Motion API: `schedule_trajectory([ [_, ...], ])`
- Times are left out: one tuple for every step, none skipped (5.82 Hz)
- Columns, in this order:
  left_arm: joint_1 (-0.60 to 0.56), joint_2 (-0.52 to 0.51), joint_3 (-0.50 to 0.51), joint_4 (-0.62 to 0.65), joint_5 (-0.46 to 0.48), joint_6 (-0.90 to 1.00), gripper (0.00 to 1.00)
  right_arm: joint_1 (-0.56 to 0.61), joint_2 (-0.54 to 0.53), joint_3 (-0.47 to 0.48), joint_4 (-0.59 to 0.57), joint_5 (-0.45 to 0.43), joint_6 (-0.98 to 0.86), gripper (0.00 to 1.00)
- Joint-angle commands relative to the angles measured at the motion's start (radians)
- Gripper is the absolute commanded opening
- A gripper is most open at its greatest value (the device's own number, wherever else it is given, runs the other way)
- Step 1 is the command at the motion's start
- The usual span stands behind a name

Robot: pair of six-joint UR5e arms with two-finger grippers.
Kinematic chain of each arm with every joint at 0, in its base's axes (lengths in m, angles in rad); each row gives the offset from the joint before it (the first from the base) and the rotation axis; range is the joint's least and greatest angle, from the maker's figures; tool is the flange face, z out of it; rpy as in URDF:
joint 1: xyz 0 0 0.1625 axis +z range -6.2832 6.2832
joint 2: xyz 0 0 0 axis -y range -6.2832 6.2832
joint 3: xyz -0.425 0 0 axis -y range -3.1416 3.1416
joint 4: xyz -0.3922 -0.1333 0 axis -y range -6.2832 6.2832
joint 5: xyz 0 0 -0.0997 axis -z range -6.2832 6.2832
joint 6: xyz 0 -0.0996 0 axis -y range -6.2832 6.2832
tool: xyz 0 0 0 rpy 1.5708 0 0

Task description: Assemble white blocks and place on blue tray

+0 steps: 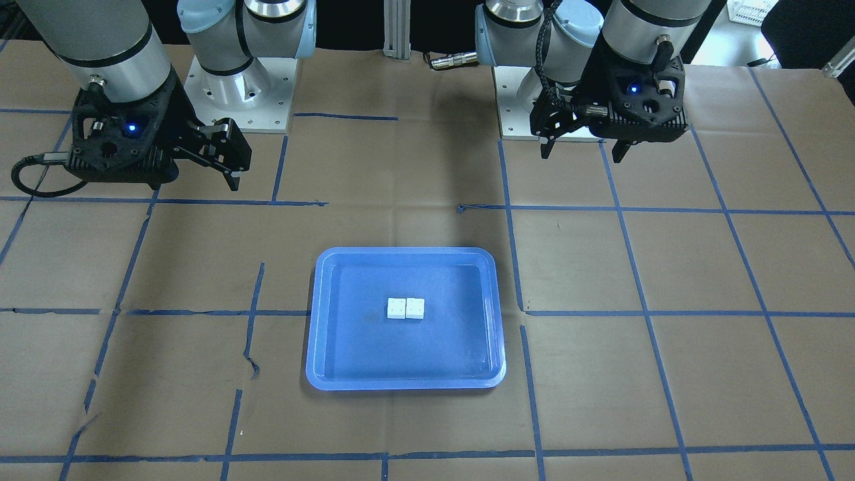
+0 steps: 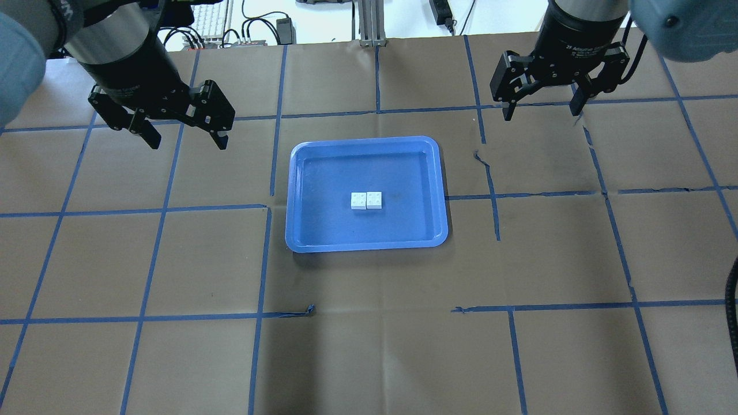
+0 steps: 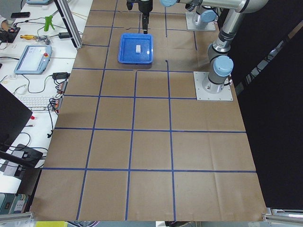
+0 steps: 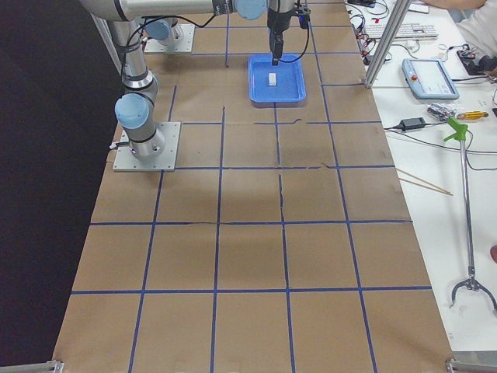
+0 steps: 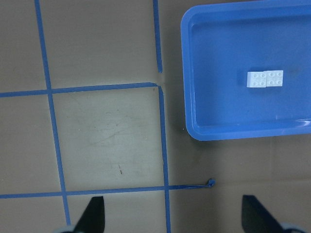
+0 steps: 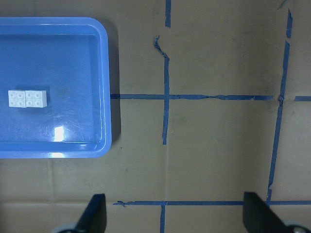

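The two white blocks (image 2: 366, 200) lie side by side, touching, studs up, in the middle of the blue tray (image 2: 323, 230). They also show in the front view (image 1: 405, 308) on the tray (image 1: 441, 347), in the left wrist view (image 5: 265, 79) and in the right wrist view (image 6: 28, 98). My left gripper (image 2: 188, 143) hovers open and empty above the table, beyond the tray's left side; it also shows in the front view (image 1: 581, 156). My right gripper (image 2: 541, 113) is open and empty, beyond the tray's right side; it also shows in the front view (image 1: 202, 180).
Brown paper with a grid of blue tape (image 2: 271, 204) covers the table. The two arm bases (image 1: 234, 93) (image 1: 534, 113) stand at the robot's edge. A bench with a keyboard (image 3: 40, 101) and a teach pendant (image 3: 33, 56) runs along the far side.
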State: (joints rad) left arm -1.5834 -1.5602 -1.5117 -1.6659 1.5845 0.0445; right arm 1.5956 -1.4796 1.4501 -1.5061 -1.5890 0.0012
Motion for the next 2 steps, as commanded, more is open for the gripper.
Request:
schedule_trajectory([
  [0.0,-0.001,-0.001,0.0,-0.001,0.0,0.99,0.0,0.002,0.001,0.0,0.0,-0.007,1.0],
  [0.0,-0.003,-0.001,0.001,-0.001,0.0,0.99,0.0,0.001,0.003,0.0,0.0,-0.007,1.0],
])
